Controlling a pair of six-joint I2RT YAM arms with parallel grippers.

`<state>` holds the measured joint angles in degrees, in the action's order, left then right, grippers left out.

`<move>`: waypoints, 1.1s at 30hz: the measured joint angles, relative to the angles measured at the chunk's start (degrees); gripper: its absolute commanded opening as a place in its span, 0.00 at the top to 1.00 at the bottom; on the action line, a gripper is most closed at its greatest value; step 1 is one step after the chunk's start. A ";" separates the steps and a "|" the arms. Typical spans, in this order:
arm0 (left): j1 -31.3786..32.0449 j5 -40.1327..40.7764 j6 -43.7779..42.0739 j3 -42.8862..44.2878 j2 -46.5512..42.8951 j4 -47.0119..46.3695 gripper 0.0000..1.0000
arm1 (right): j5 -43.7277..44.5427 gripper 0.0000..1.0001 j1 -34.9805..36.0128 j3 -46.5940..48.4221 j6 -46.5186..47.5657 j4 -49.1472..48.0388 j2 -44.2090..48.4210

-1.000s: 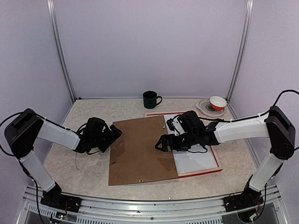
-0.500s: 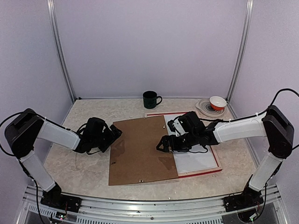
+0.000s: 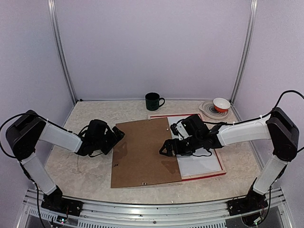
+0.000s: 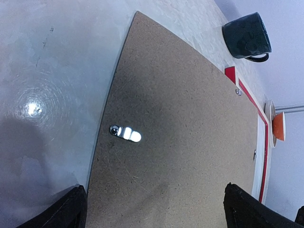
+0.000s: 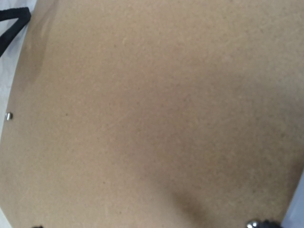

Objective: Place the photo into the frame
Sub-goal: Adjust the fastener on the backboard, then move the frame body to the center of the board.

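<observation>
— Lavender walls and metal corner posts box in a pale marbled desk (image 3: 85, 175). What lies on it?
— A red frame (image 3: 204, 175) lies flat at the right. A brown backing board (image 3: 142, 152) sits skewed over its left part and overhangs onto the desk.
— And the photo?
— The white sheet inside the frame looks like the photo (image 3: 202, 164), back up. No print shows, so I can't be sure.
— Why an arm at each side?
— The left fingers (image 4: 69, 211) are spread wide, low at the board's left edge. The right fingers (image 3: 165, 148) hover over its right side, also wide, holding nothing. Probably they're placed to square the board over the frame.
— Anything else?
— A dark mug (image 3: 153, 101) and an orange bowl (image 3: 221, 104) on plates stand at the back, well apart.
</observation>
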<state>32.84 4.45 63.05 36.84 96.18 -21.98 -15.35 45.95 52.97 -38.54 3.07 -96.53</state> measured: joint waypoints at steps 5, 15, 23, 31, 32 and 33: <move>0.00 0.00 0.00 0.00 0.00 -0.02 0.01 | 1.57 0.01 -0.26 0.00 -0.04 1.77 1.57; -0.02 0.02 0.13 -0.04 -0.15 0.09 0.01 | 8.98 0.01 -13.66 -0.44 0.00 8.92 12.46; 0.11 -0.79 0.17 -0.37 -1.90 3.06 0.01 | 11.43 0.01 -26.08 -2.05 1.51 12.66 11.26; 0.15 -0.33 -0.07 -1.20 -4.37 6.99 0.01 | 10.27 0.01 -31.23 -2.05 2.97 12.09 6.69; 0.15 -0.33 -0.07 -1.49 -4.66 7.08 0.01 | 9.86 0.01 -31.67 -2.05 3.17 11.85 5.77; 0.22 -0.33 -0.07 -1.73 -4.83 7.04 0.01 | 9.40 0.01 -32.02 -2.05 3.39 11.58 4.90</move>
<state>33.06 4.12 62.98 35.11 91.35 -14.94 -5.96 13.93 50.92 -35.16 14.66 -91.64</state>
